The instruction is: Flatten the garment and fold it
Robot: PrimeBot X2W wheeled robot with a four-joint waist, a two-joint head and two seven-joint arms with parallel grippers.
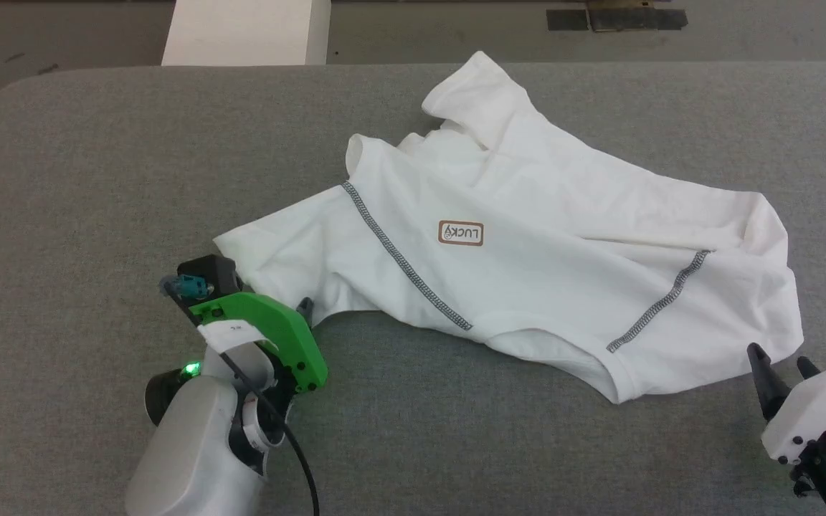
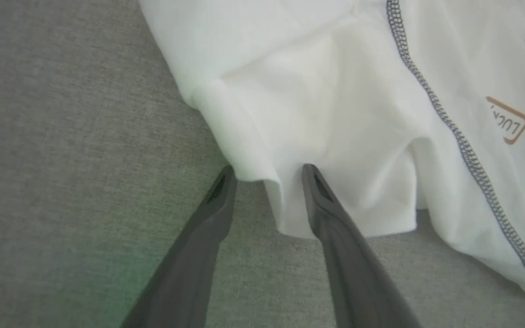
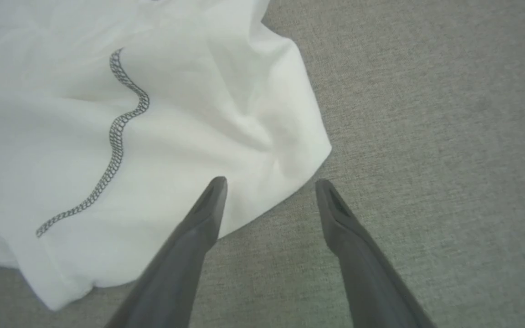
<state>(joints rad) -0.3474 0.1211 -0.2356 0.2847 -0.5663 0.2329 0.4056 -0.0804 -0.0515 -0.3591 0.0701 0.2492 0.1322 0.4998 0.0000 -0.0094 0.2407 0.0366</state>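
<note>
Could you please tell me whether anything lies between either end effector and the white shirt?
Nothing visible does. The left end effector has its open fingers either side of a fold at the garment edge, and the right end effector, also open, is right at the opposite corner over the grey table.

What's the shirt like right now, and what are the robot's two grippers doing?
shirt: crumpled, unfolded, lying on the grey table.
left gripper: fingers apart, sleeve fold between their tips.
right gripper: fingers wide apart at the shirt's corner, holding nothing.
</note>
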